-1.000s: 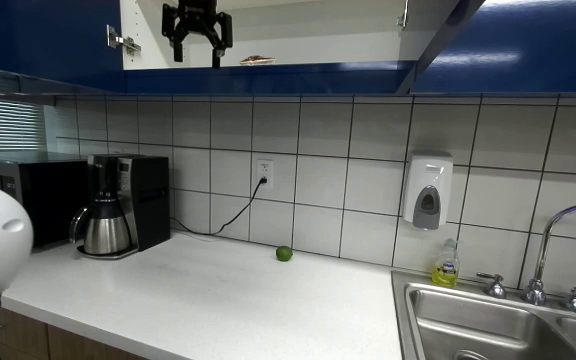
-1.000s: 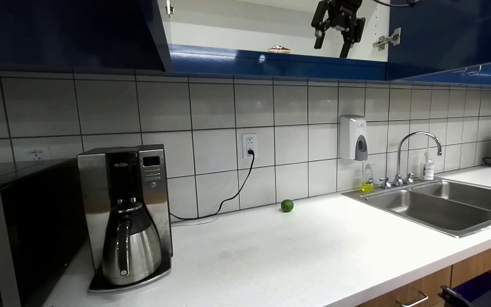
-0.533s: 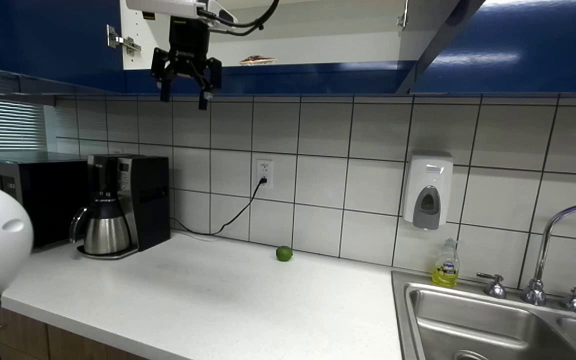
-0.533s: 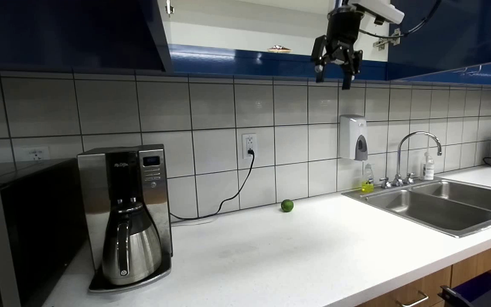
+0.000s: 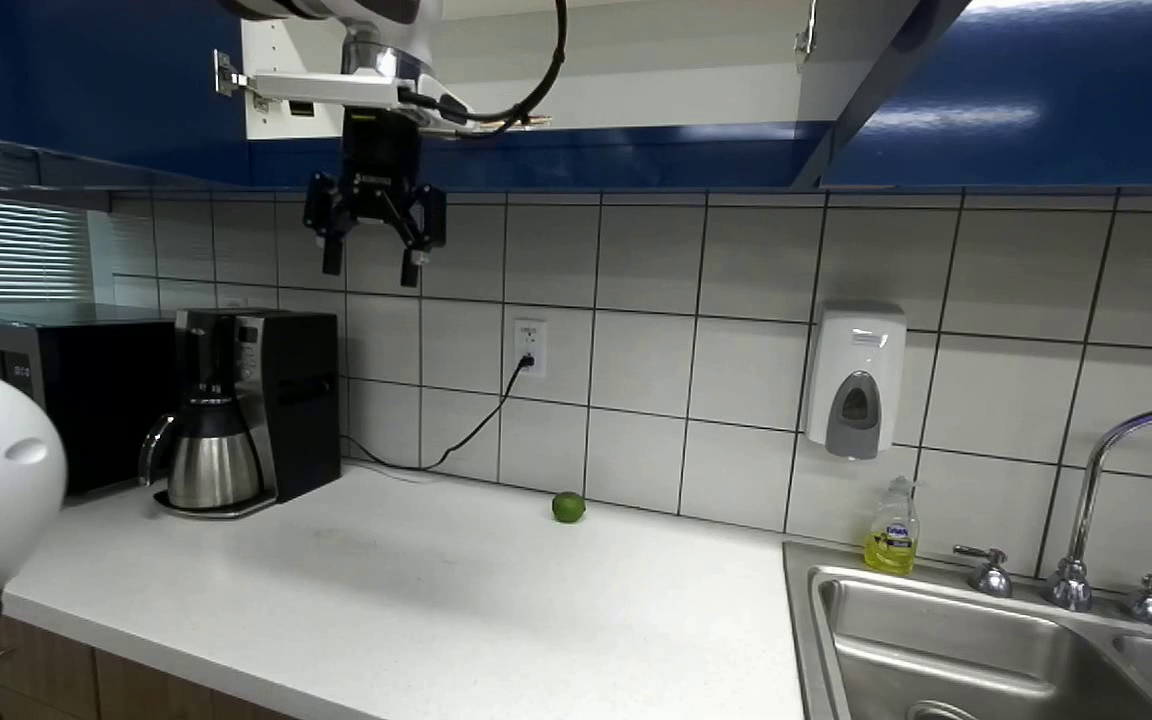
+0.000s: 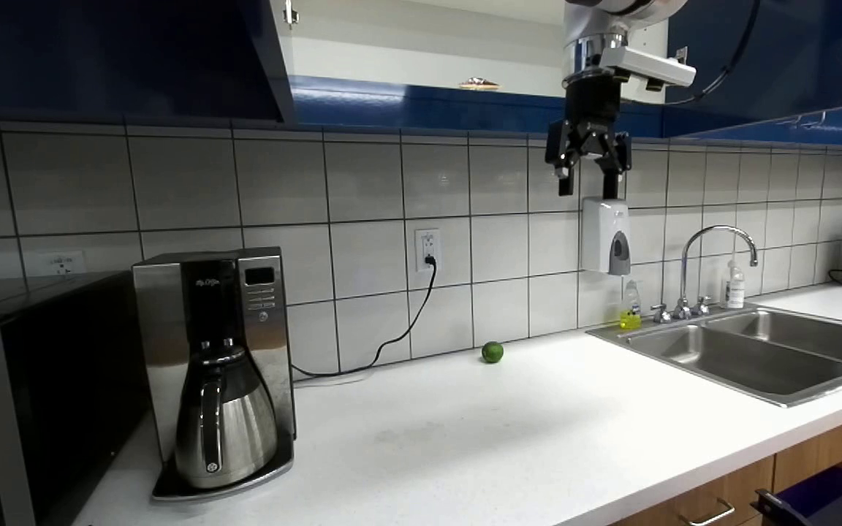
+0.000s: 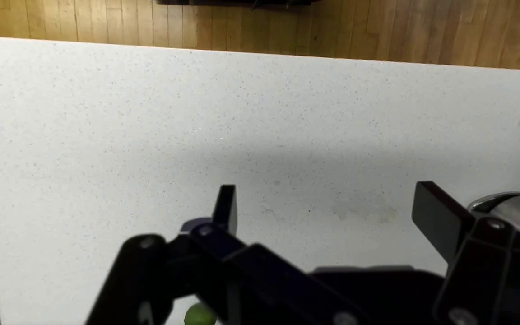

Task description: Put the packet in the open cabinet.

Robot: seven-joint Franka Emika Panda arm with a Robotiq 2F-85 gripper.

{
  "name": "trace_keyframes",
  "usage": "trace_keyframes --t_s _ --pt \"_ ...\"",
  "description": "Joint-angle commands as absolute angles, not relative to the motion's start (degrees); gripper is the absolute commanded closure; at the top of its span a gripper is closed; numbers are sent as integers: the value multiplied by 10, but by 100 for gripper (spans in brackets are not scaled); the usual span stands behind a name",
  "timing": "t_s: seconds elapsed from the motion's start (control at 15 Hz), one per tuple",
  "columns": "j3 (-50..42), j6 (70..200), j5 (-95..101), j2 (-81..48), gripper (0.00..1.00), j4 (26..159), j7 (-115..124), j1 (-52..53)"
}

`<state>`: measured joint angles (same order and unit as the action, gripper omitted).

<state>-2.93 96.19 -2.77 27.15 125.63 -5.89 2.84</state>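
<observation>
Wrist view shows the two fingers [image 7: 440,221] standing wide apart, with the white surface [image 7: 151,113] visible between them. In both exterior views they point downward, well above the surface, and appear lower than the open cabinet [image 6: 392,106]. The packet [image 6: 479,85] lies inside this cabinet, apart from the fingers, seen just over its blue bottom edge; in an exterior view a black cable [image 5: 560,40] partly hides it. On the surface, near the tiled wall [image 6: 443,314], rests a small green round object [image 6: 492,352].
</observation>
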Motion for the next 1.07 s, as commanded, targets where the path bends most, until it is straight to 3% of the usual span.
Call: trace_keyframes --t_s 0.0,0.53,1.0 --pt "-28 1022 -31 275 0 1302 -69 20" --pt "-24 1119 -21 255 0 1366 -63 18" --pt "-25 1110 -30 246 0 1366 -61 22"
